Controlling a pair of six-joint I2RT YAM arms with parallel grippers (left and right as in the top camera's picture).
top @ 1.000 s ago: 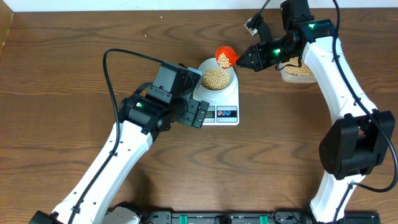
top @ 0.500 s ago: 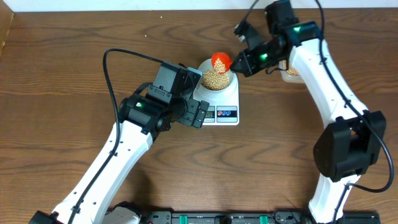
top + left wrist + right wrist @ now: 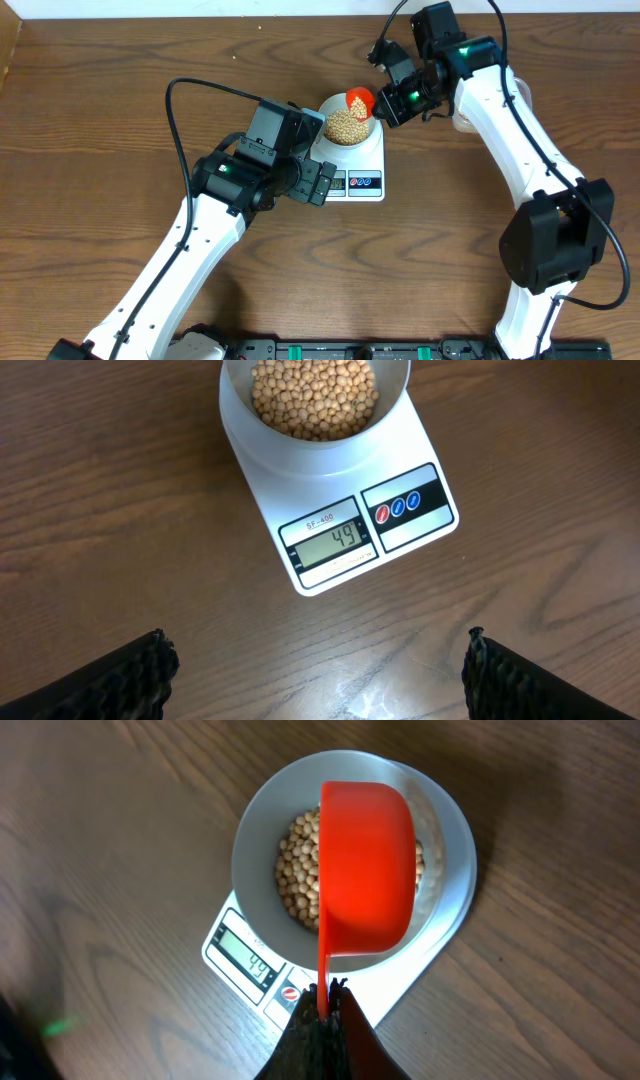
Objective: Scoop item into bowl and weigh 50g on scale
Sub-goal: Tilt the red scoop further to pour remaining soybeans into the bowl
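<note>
The white scale [image 3: 357, 168] stands mid-table with the pale bowl [image 3: 345, 122] on it. The bowl is heaped with tan beads [image 3: 314, 395]. The display [image 3: 332, 542] reads 49. My right gripper [image 3: 325, 990] is shut on the thin handle of a red scoop [image 3: 368, 870]. The scoop hangs tipped over the bowl's [image 3: 250, 850] right half, its outside towards the wrist camera, so its contents are hidden. Seen from overhead, the scoop [image 3: 358, 100] is at the bowl's far right rim. My left gripper [image 3: 320, 682] is wide open and holds nothing, above the scale's left edge.
The clear tub [image 3: 462, 122] of beads sits right of the scale, mostly hidden behind my right arm. A black cable [image 3: 180, 130] loops over the left arm. The table's far edge runs along the top of the overhead view.
My right gripper has kept the scoop over the bowl's right side and has tipped it a little further. The left arm has not moved.
</note>
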